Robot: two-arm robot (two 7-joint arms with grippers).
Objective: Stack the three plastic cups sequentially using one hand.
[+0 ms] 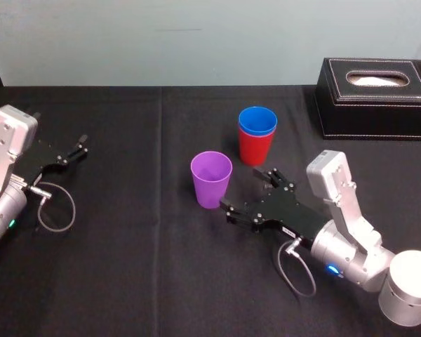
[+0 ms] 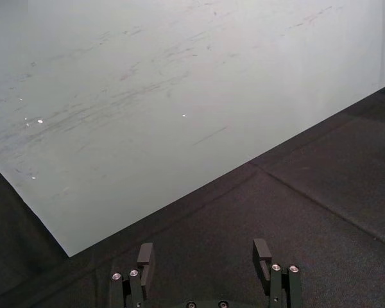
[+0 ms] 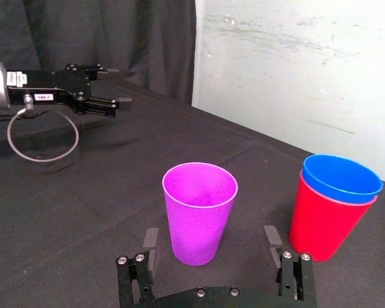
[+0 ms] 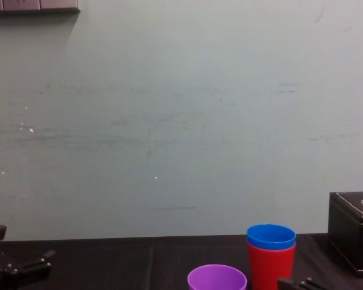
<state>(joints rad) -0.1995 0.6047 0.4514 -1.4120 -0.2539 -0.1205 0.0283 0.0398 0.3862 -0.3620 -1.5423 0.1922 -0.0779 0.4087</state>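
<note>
- right gripper [image 1: 249, 191] sits low over the counter [image 1: 126, 274], jaws spread wide, nothing in them
- purple cup [image 1: 211, 179] stands upright right in front of those jaws, lined up with the gap, not gripped. can't tell if the nearer fingertip touches its base
- blue cup [image 1: 258, 120] is nested inside the red cup [image 1: 255, 148], and that pair stands a bit beyond the jaws' far finger, apart from the purple one
- left gripper [image 1: 76, 149] is parked well away from all of it, jaws released too
</note>
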